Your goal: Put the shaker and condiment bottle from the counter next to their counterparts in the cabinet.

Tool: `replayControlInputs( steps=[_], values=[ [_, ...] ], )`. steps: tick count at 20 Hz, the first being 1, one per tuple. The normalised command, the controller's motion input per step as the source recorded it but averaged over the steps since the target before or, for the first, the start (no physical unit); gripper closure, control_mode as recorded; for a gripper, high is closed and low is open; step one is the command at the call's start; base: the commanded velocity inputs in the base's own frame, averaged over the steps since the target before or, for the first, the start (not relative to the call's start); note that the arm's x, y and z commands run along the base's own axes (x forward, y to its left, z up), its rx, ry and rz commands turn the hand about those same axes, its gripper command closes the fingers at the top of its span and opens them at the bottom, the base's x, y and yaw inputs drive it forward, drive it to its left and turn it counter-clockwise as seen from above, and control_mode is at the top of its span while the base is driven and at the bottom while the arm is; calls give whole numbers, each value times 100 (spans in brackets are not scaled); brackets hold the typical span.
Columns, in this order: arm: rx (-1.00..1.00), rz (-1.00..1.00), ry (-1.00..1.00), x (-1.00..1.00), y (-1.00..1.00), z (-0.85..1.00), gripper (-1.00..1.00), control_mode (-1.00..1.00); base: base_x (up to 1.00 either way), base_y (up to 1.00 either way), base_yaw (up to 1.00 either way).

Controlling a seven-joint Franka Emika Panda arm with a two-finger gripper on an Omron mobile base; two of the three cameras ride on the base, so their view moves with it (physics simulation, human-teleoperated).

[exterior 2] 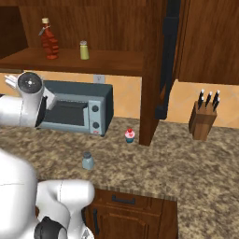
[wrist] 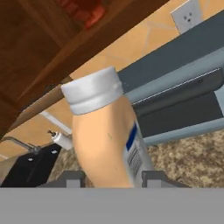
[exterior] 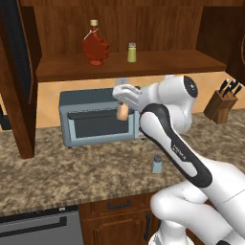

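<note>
Between hand (wrist: pixel 111 179) fingers: condiment bottle (wrist: pixel 107 140), w/ cap up.

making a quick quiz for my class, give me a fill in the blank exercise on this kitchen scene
1. The gripper holds the condiment bottle in front of the ____ oven.
2. The shaker stands on the ____.
3. On the cabinet shelf, the yellow-green shaker stands beside the ____ leaf-shaped bottle.
4. The knife block holds ____ knives.

Missing words: toaster; counter; red; five
</note>
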Motion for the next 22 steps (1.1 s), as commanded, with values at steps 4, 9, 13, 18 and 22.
replayControlInputs(
  steps=[4, 9, 13, 18, 22],
  values=[
    [0, 5, -2, -24, 24, 97, 100, -100, 0, 0, 0],
    [0, 4, -6, -43, 20, 95, 100, -100, 0, 0, 0],
    [-4, 0, -5, 12, 29, 24, 100, -100, 0, 0, 0],
    [-5, 12, 0, 35, 3, -11, 100, -100, 0, 0, 0],
    [0, 17, -6, 33, -24, 7, 100, -100, 0, 0, 0]
  ],
)
